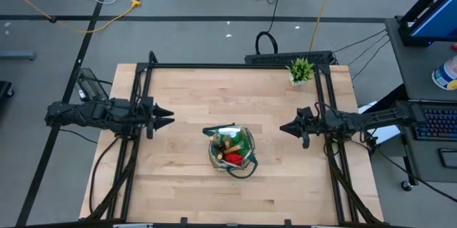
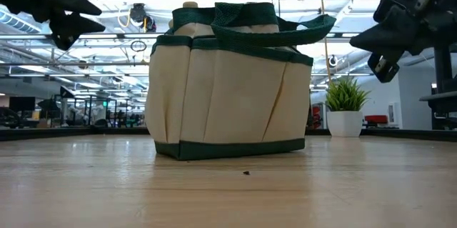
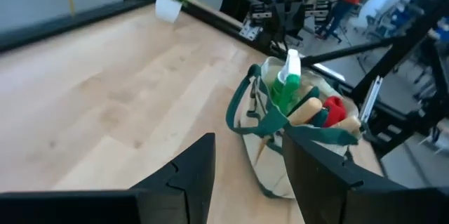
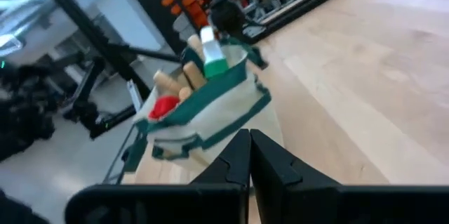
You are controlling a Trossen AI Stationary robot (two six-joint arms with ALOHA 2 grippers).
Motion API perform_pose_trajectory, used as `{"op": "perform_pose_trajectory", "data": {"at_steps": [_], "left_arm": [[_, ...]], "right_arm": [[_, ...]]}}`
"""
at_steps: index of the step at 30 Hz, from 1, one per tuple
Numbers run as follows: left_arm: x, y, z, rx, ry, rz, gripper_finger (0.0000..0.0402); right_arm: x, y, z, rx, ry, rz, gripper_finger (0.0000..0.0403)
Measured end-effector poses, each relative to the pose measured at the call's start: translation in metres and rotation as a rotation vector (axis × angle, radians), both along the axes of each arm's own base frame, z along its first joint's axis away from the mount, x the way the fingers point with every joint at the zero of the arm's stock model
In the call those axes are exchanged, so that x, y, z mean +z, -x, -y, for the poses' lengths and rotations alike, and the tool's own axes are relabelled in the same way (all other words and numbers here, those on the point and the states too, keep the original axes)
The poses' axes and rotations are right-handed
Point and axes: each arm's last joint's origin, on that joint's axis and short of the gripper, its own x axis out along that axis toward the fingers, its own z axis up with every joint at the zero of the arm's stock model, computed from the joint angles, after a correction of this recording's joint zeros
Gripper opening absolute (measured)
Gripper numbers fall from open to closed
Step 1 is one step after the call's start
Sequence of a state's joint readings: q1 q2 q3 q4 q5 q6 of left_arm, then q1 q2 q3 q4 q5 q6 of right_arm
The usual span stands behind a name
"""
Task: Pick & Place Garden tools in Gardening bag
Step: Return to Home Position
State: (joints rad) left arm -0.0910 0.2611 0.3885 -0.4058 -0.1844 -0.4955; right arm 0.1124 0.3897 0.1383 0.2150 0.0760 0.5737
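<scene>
Gardening bag [image 1: 230,149]: small round beige fabric tote, dark green trim and floppy loop handles, upright on the pale wood-plank table [image 1: 193,92], between the two grippers and apart from both. Straight ahead of the left gripper [image 1: 170,116], with dark angular fingers [image 3: 189,175] spread, bare tabletop visible through the gap, nothing held. Ahead of the right gripper [image 1: 282,128] as well, with fingers [image 4: 235,161] pressed together tip to tip, empty. Inside the bag, poking above the rim: green-and-white item [image 3: 286,83], smooth rounded wooden handles [image 3: 306,110], red glove [image 3: 334,110]. Working ends buried below the rim, so rake not separable from trowels; shears not made out. Small potted green plant [image 1: 300,71], white pot, off to the side of the right gripper by the table's far edge.
</scene>
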Motion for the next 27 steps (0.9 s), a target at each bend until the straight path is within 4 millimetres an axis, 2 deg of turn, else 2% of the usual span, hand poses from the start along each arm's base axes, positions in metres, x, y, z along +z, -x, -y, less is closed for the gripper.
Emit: {"op": "perform_pose_trajectory", "data": {"at_steps": [6,10,15,17,21,27], "left_arm": [[0.004,0.004,0.0,-0.049,-0.129,0.042,0.017],[0.008,0.013,0.001,-0.107,-0.189,0.1,0.017],[0.006,0.028,-0.001,-0.118,-0.239,0.143,0.017],[0.001,0.031,-0.001,-0.13,-0.249,0.166,0.017],[-0.017,0.023,0.0,-0.133,-0.227,0.123,0.017],[-0.038,0.006,0.003,-0.172,-0.271,0.257,0.017]], "right_arm": [[-0.001,0.002,-0.002,0.089,0.022,0.005,0.0],[0.005,0.006,-0.004,0.186,0.056,0.065,0.0],[0.012,0.013,-0.005,0.219,0.147,0.153,0.0],[0.011,0.016,-0.004,0.218,0.165,0.155,0.0],[0.009,0.02,-0.004,0.219,0.167,0.134,0.0],[0.01,0.022,-0.003,0.218,0.229,0.157,0.0]]}}
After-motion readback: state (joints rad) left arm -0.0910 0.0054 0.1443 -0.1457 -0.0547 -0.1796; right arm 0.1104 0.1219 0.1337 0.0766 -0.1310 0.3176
